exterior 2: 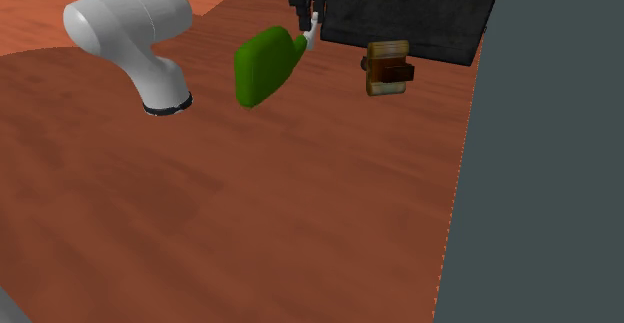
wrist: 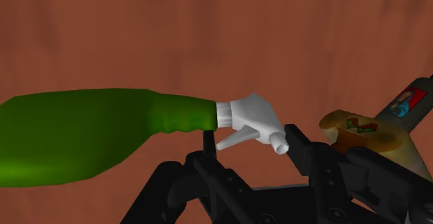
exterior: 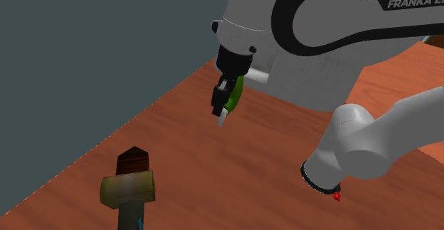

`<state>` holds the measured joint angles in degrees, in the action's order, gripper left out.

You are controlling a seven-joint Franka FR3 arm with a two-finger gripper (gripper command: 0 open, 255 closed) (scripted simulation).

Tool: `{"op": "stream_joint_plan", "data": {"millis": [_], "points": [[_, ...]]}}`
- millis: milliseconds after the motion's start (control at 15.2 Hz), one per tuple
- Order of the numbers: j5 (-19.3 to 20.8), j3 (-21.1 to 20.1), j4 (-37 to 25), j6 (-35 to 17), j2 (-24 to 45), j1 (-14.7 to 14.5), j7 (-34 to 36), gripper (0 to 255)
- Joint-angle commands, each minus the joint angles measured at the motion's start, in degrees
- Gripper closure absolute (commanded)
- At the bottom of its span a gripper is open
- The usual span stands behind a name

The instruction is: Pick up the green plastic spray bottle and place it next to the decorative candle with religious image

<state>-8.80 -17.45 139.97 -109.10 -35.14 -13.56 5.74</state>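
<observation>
Spray bottle (exterior 2: 262, 66) is gripped at its white head by the closed pincer (exterior: 219, 107), clear of the tabletop (exterior 2: 250, 201). Carry step judged in hand. Next: lowering beside candle (exterior: 128, 186) required.

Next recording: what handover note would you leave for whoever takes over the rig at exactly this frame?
Gripper: shut on the green spray bottle, clasped at its white spray head. The bottle's body sticks out sideways and appears lifted clear of the wooden table.
Candle: on the table, apart from the bottle.
Done: bottle picked up.
Left: carry it to the candle, set it down beside it, open the fingers and withdraw.
</observation>
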Motion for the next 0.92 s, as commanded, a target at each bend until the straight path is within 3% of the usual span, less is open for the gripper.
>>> {"op": "stream_joint_plan", "data": {"millis": [0,858], "points": [[-1.5,-2.2,1.0,0.4,-1.6,-1.5,2.8,255],[-9.3,-17.4,-3.6,2.7,-1.7,-8.3,21.0,255]]}}
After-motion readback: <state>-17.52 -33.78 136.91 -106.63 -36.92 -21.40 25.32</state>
